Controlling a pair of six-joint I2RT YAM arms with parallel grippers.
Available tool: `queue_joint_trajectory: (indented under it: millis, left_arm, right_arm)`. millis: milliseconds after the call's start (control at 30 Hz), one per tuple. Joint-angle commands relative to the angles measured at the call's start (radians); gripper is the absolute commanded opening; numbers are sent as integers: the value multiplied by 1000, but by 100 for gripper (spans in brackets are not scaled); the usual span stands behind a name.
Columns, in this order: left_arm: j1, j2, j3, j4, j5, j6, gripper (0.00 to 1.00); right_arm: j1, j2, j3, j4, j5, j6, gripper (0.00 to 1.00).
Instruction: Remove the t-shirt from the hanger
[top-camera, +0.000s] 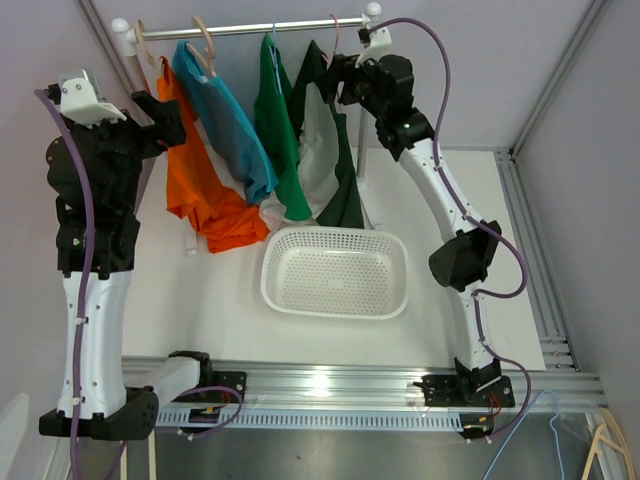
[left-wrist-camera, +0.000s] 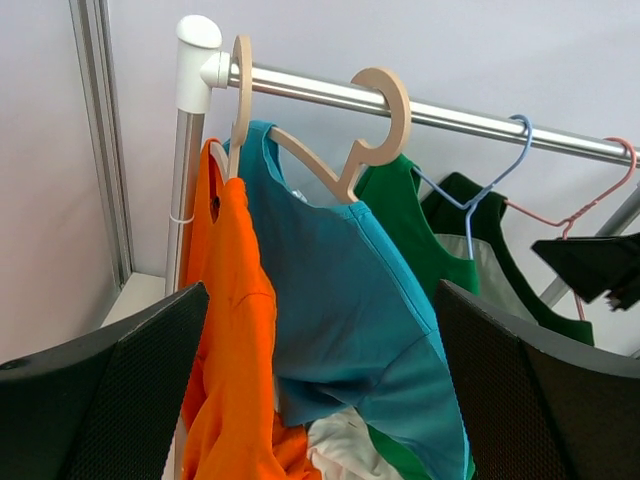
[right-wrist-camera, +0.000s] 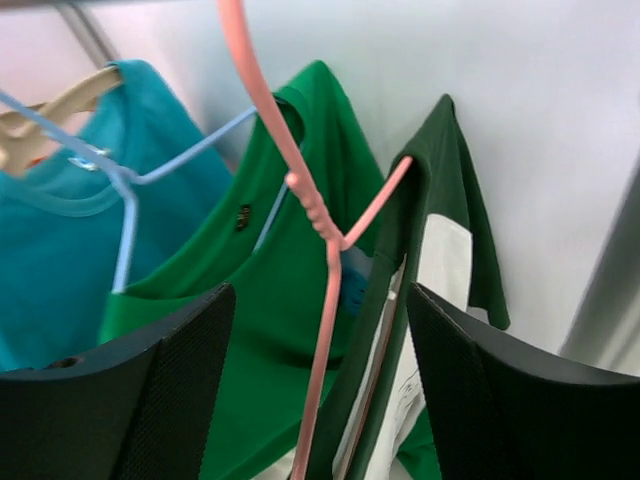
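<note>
Several t-shirts hang on a metal rail (top-camera: 260, 27): orange (top-camera: 195, 190), teal (top-camera: 225, 120), green (top-camera: 280, 130), and a dark green and white one (top-camera: 335, 170) on a pink wire hanger (right-wrist-camera: 325, 260). My right gripper (right-wrist-camera: 320, 400) is open, up by the rail. The pink hanger's stem and the dark green shirt's collar (right-wrist-camera: 440, 200) lie between its fingers, untouched. My left gripper (left-wrist-camera: 320, 390) is open and empty, facing the orange shirt (left-wrist-camera: 235, 330) and the teal shirt (left-wrist-camera: 340, 290), which hangs on a wooden hanger (left-wrist-camera: 385, 110).
A white perforated basket (top-camera: 335, 270) stands on the table below the shirts. The green shirt (right-wrist-camera: 290, 300) hangs on a blue wire hanger (right-wrist-camera: 125, 200). The rail's white post (left-wrist-camera: 185, 150) is at the left. Metal frame rails run along the right side (top-camera: 530, 250).
</note>
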Motion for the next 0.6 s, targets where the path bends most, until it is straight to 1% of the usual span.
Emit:
queue_joint_trajectory:
  millis: [0,33,67,133,267,467,500,567]
  left_arm:
    - [-2,-26,-7,52,4,37,100]
    - [-2,-33,-8,57,3,40,100]
    - [-2,-38,-27,64,3,44,99]
    - [-2,-49,-44,86,5,47,100]
    - [-2,-64,-70,107,3,55,100]
    - [-2,-60,-85,118,20,52,99]
    - [-2,-58,-84,121,22,50,100]
    - [-2,-57,-88,124,30,49,99]
  right_arm:
    - [27,30,38,107,107,-48,72]
    - [28,36,38,134,120,-51,67]
    - [30,48,40,150,129,-56,63]
    - [33,56,40,186,151,-59,59]
    - [53,66,35,255,190,-105,60]
    - [114,66,32,321,295,-249,66]
    - [122,65,31,328,301,-258,66]
    - [122,66,32,340,309,-263,59]
